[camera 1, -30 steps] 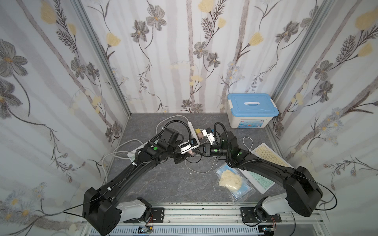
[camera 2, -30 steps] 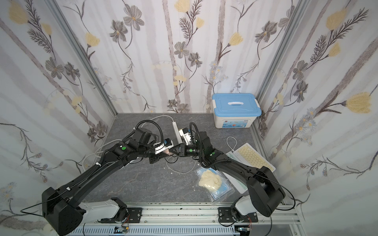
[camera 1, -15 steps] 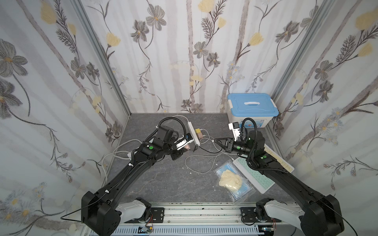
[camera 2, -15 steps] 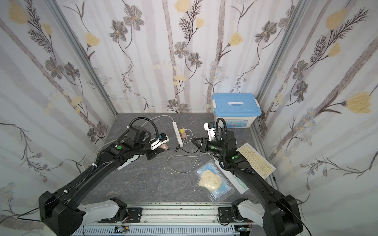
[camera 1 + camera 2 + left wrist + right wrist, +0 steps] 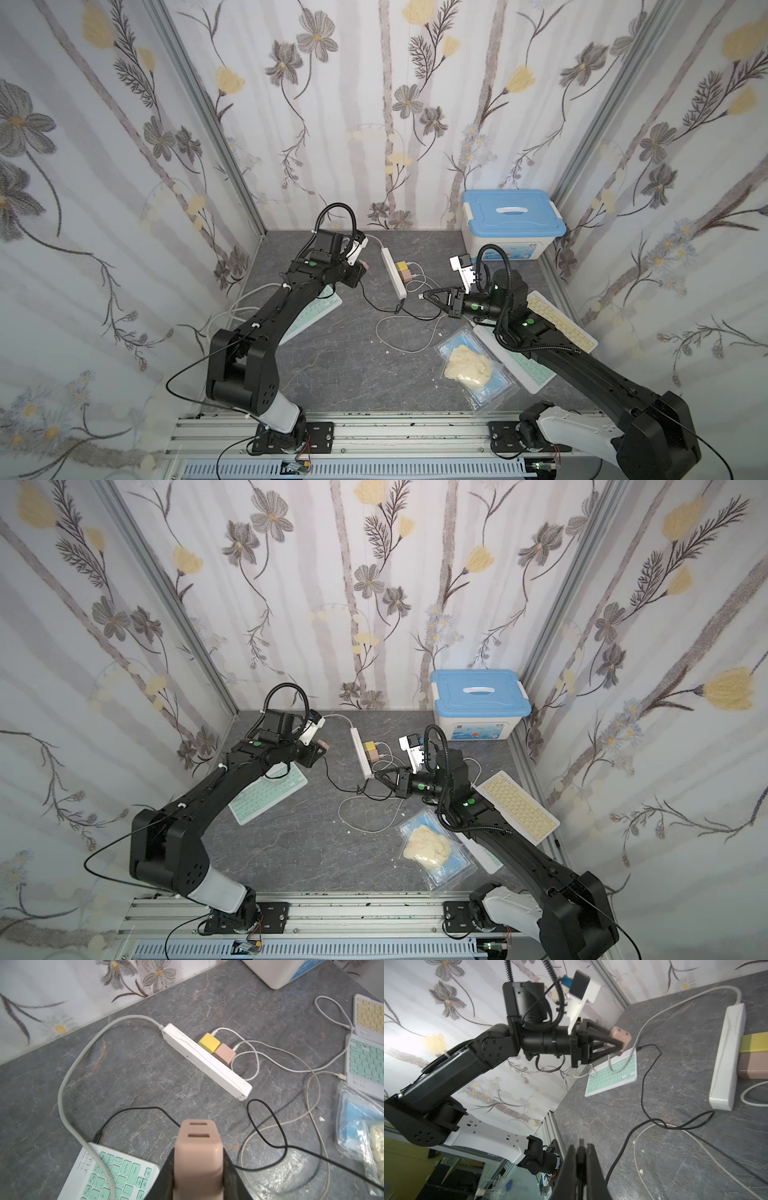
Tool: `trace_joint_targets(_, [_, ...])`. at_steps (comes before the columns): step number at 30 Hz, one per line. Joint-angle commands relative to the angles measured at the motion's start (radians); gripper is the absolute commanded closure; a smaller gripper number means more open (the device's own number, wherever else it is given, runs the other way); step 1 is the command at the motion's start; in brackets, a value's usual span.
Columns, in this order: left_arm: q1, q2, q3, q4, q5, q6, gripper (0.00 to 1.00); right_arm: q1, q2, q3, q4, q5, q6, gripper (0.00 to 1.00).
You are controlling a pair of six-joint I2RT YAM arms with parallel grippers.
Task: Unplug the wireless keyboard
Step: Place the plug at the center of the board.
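Pink adapter (image 5: pixel 197 1157), pinched by your left gripper (image 5: pixel 615 1042), hung across the power strip (image 5: pixel 207 1059) from your right gripper (image 5: pixel 580 1147) clamping the black cable (image 5: pixel 143 1107).

Bright, even light; soft shadows; faint glare on tabletop (image 5: pixel 295 1165); close fingers (image 5: pixel 593 1172) blurred.

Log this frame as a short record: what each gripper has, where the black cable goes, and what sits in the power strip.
left gripper: shut on pink adapter, held above the table, prongs bare
right gripper: shut on black cable at its USB end, plug free
cable's other end: plugged into green keyboard
power strip: yellow adapter and second pink adapter plugged in, white cables attached
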State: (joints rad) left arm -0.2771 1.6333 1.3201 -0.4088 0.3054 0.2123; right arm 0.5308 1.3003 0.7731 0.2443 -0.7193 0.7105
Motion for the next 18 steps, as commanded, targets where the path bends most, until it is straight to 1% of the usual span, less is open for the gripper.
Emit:
trace_joint_targets(1, [0.035,0.129,0.097,-0.01,0.019,-0.119,1.0,0.038,0.015,0.007,0.082,0.0,0.024,1.0])
trace_joint_targets(4, [0.07,0.275,0.231,-0.071,0.038,-0.166,1.0,0.071,0.024,0.005,0.095,0.001,0.036,1.0])
trace_joint_targets(8, [0.119,0.419,0.348,-0.1,0.079,-0.27,1.0,0.09,0.016,0.002,0.079,0.013,0.032,1.0])
trace_joint_targets(11, [0.126,0.507,0.418,-0.126,0.071,-0.28,1.0,0.091,0.003,0.0,0.054,0.021,0.018,1.0])
trace_joint_targets(15, [0.127,0.618,0.505,-0.163,0.087,-0.294,1.0,0.092,-0.01,0.001,0.022,0.038,-0.006,1.0])
trace_joint_targets(18, [0.127,0.656,0.531,-0.161,0.103,-0.311,1.0,0.092,-0.003,0.006,0.013,0.036,-0.014,1.0])
